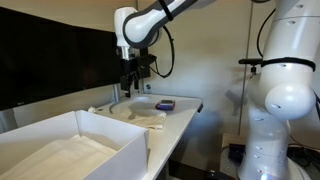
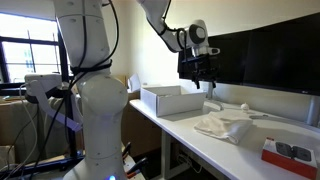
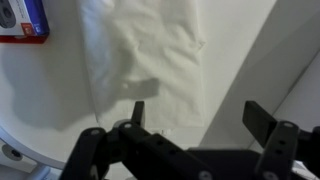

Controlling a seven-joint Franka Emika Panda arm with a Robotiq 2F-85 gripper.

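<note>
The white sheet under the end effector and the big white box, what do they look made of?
Sheet: likely soft matte fabric or thick paper towel; it lies crumpled with soft folds. Box: probably matte white cardboard or foam board; thin, flat, stiff walls.

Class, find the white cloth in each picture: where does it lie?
In an exterior view: white cloth at centre, below the claw.
In an exterior view: right of centre, low.
Wrist view: upper middle.
Shared landmark: the open claw, hanging over the cloth.
</note>
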